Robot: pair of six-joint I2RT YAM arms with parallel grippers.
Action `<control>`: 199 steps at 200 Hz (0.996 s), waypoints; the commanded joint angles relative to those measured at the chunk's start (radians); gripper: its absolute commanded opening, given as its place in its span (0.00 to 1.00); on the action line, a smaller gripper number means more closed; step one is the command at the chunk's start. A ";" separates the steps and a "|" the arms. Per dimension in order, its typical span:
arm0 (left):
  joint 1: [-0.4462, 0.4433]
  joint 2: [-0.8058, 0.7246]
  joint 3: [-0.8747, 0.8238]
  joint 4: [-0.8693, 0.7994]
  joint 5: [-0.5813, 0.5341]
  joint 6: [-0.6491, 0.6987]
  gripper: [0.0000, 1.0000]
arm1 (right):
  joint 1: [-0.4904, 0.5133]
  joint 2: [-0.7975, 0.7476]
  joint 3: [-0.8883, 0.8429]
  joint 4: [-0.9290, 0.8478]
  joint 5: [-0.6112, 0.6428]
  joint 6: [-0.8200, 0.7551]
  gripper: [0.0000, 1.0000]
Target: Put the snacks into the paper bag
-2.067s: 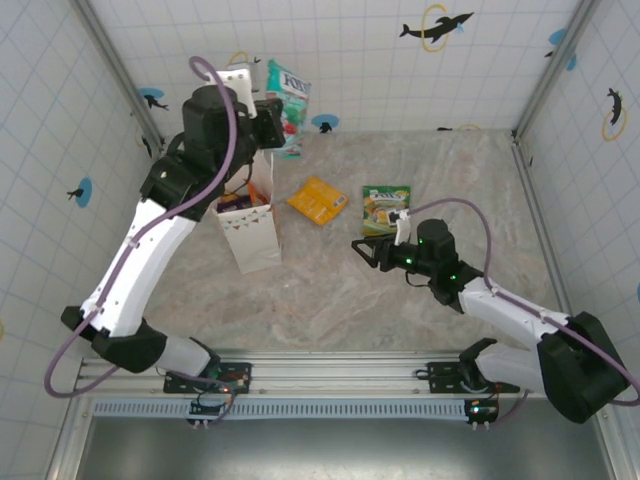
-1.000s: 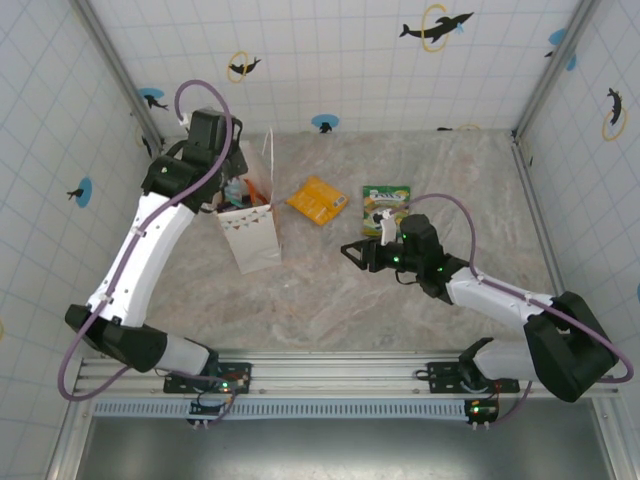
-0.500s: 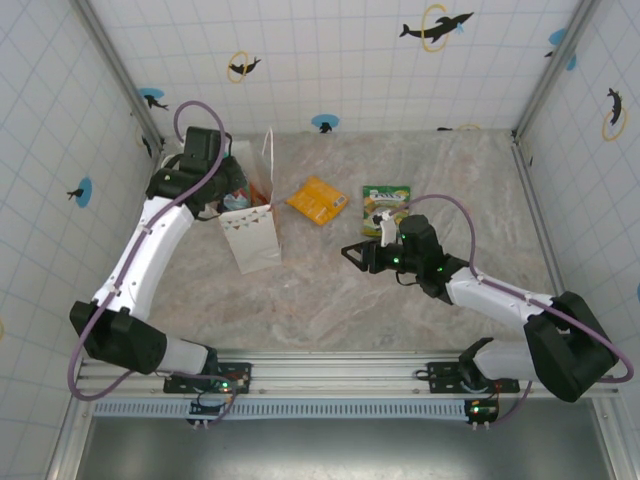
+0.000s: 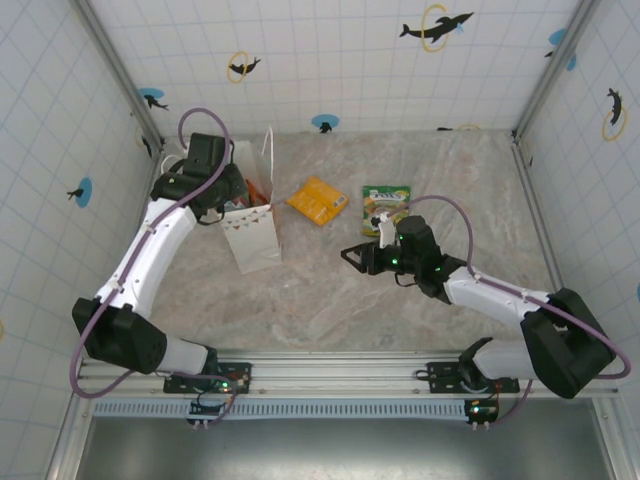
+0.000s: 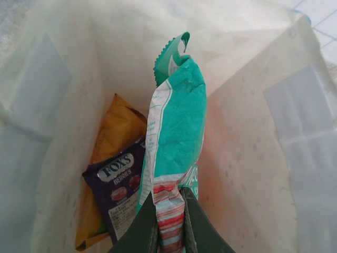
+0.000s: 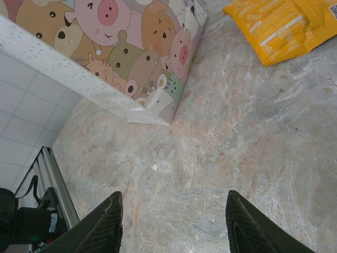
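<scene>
the left jaws have come down from high above the rim and now sit inside the paper bag [image 5: 253, 79], clamped on the bottom edge of a teal packet [image 5: 176, 137]. it stands over a purple packet [image 5: 118, 182] and an orange packet [image 5: 113, 132] already at the bottom, so a release looks due. the right jaws, apart and holding nothing, have crept left over the worktop [image 4: 330, 300] toward the yellow packet [image 4: 318, 200]. a green packet [image 4: 385, 195] lies near it, so two are still outside.
</scene>
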 commanded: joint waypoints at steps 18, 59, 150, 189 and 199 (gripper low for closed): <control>0.007 0.014 -0.013 0.033 0.044 0.006 0.16 | 0.009 -0.004 0.044 -0.006 0.011 -0.011 0.53; 0.008 0.005 0.038 0.002 0.039 0.010 0.35 | 0.008 -0.013 0.043 -0.017 0.045 -0.015 0.53; 0.008 -0.113 0.106 0.127 0.245 0.036 0.50 | 0.012 -0.027 0.065 -0.053 0.096 -0.013 0.53; 0.007 -0.169 0.015 0.289 0.453 0.059 0.52 | 0.005 -0.029 0.093 -0.151 0.212 0.017 0.54; 0.006 -0.173 0.001 0.319 0.513 0.068 0.52 | -0.005 -0.031 0.095 -0.164 0.233 0.041 0.54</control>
